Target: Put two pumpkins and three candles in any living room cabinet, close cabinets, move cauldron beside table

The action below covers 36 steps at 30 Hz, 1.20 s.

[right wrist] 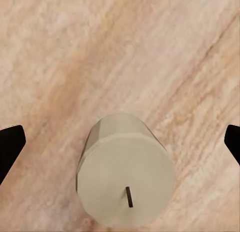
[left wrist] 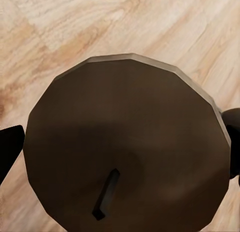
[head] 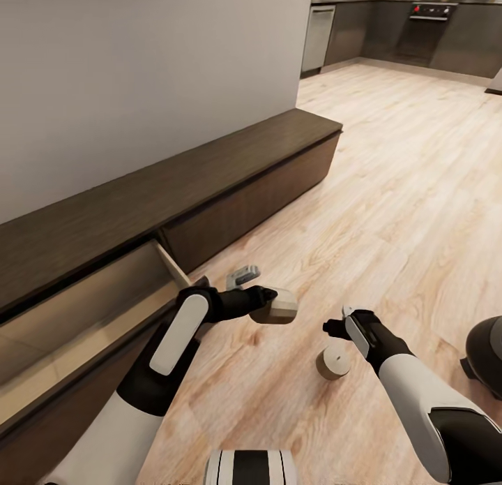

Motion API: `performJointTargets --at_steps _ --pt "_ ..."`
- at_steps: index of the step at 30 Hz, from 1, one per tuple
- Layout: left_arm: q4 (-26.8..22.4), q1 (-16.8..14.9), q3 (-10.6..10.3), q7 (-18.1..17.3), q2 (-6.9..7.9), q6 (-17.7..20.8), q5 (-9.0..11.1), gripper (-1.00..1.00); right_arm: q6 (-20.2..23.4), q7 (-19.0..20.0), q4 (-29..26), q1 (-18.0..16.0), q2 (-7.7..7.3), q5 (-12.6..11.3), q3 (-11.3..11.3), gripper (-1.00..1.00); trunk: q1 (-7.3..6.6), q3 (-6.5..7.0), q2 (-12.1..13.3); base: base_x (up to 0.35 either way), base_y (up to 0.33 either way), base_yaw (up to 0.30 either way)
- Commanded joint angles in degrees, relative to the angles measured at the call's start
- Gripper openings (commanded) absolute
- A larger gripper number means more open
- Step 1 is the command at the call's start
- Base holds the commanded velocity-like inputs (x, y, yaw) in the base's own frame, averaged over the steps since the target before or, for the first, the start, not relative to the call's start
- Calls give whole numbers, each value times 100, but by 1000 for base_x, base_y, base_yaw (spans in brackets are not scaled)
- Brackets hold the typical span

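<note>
- Held candle (head: pixel 282 305): gripped in the left gripper (head: pixel 268 302), clear of the floor, just off the corner of the open drawer (head: pixel 84 296). In the left wrist view the candle's flat top and wick (left wrist: pixel 106 194) lie between the two dark fingertips (left wrist: pixel 10 149), so the jaws are closed on it.
- Second candle (head: pixel 334 363): upright on the wood floor (head: pixel 390 192), farther from the drawer than the held one. The right gripper (head: pixel 346 320) hangs just above it; the right wrist view shows the candle (right wrist: pixel 125 179) below widely parted fingertips (right wrist: pixel 10 147), jaws empty.
- Cabinet (head: pixel 209 185): along the wall; the near drawer is pulled out, and its pale visible interior holds nothing.
- Cauldron (head: pixel 486 356): a black rounded pot on the floor, well away from the drawer, beyond the right arm.
- Progress, as judged: no item is visibly stored; one candle awaits release into the drawer, one awaits pickup. The third candle, both pumpkins, closing the drawer and placing the cauldron remain.
- A small grey piece just beside the drawer corner is part of the left gripper.
</note>
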Motion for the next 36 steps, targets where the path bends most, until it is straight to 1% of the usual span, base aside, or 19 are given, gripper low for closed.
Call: performJointTargets --at_steps 1,28,36 --pt "-6 -4 0 58 1 -5 65 -100 22 -42 -11 -1 -1 -62 4 100 1 -27 -3 0 0 0" --pt "-7 -4 1 58 5 -5 58 -100 23 -52 -20 4 -1 -59 -2 100 71 -625 -40 0 0 0" --pt "-7 3 5 58 8 -5 61 -100 23 -57 -21 6 -1 -62 -4 100 71 -625 -40 0 0 0"
